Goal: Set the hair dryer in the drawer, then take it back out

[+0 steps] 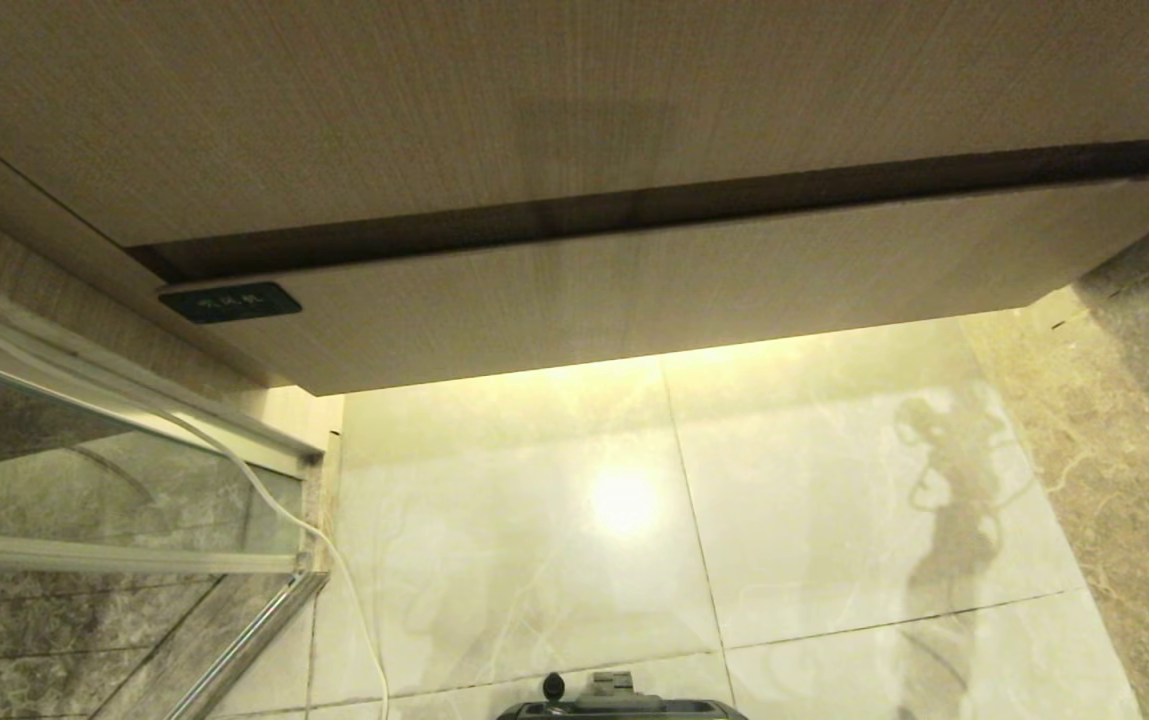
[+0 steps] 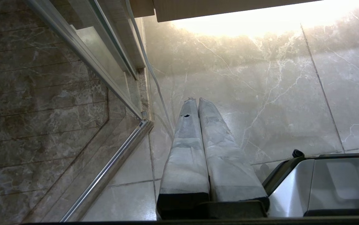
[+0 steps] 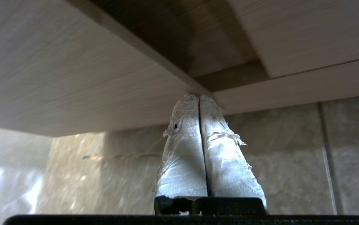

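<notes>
The drawer (image 1: 634, 290) is partly open under the vanity, its front spanning the head view from 9 to 3 o'clock. The hair dryer cannot be seen. The right gripper (image 3: 199, 97), clenched and empty, has its tips at the drawer's upper right corner. The left gripper (image 2: 197, 100), clenched, hangs over the floor (image 2: 260, 93).

Head view: high, facing down at the drawer (image 1: 634, 290) front across the upper frame, pale floor tiles (image 1: 554, 540) below.
Left wrist view: low, facing the same tiles (image 2: 260, 78) and glass shower door (image 2: 73, 62) at left.
Right wrist view: close by the drawer's right end, facing forward and slightly down; the shared element is the drawer front.
</notes>
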